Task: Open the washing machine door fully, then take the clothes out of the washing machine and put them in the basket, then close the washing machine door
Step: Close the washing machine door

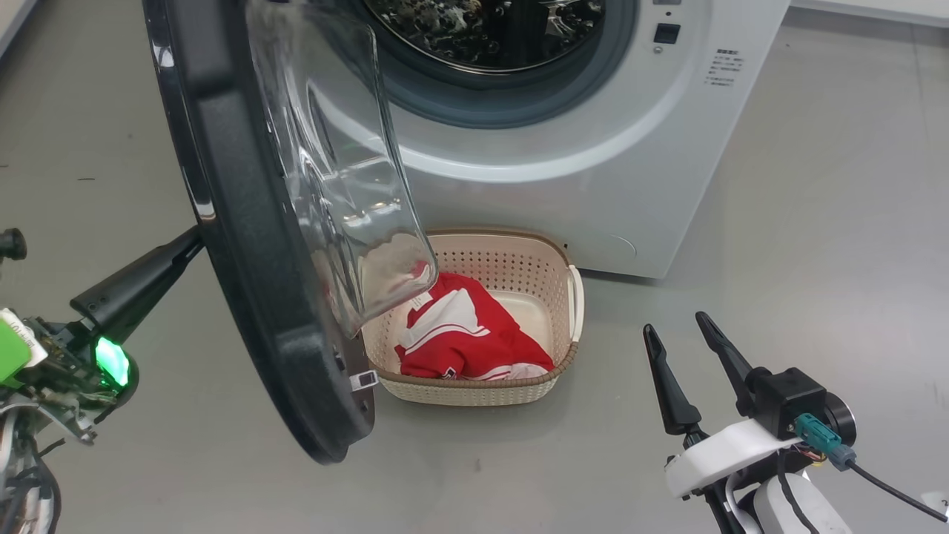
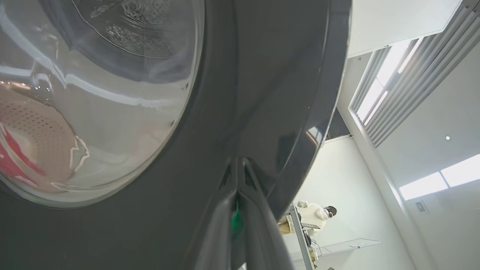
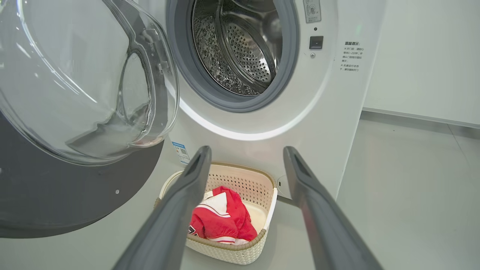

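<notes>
The washing machine door [image 1: 245, 222] stands swung out from the washing machine [image 1: 593, 148], its glass bowl facing the basket. My left gripper [image 1: 191, 243] is shut, its tip against the door's outer black ring; in the left wrist view the closed left gripper [image 2: 238, 165] rests on the door [image 2: 262, 75]. The clothes [image 1: 463, 334], red with white stripes, lie in the cream basket [image 1: 474, 384] on the floor in front of the machine. My right gripper [image 1: 676, 324] hangs open and empty at the lower right. In the right wrist view the right gripper [image 3: 246, 149] points at the basket [image 3: 225, 247], the clothes [image 3: 221, 221], the door [image 3: 56, 195] and the steel drum [image 3: 240, 45].
Grey floor [image 1: 815, 222] spreads to the right of the machine and in front of the basket. The door's lower edge hangs close to the basket's left side. A person [image 2: 318, 215] sits at a desk far behind in the left wrist view.
</notes>
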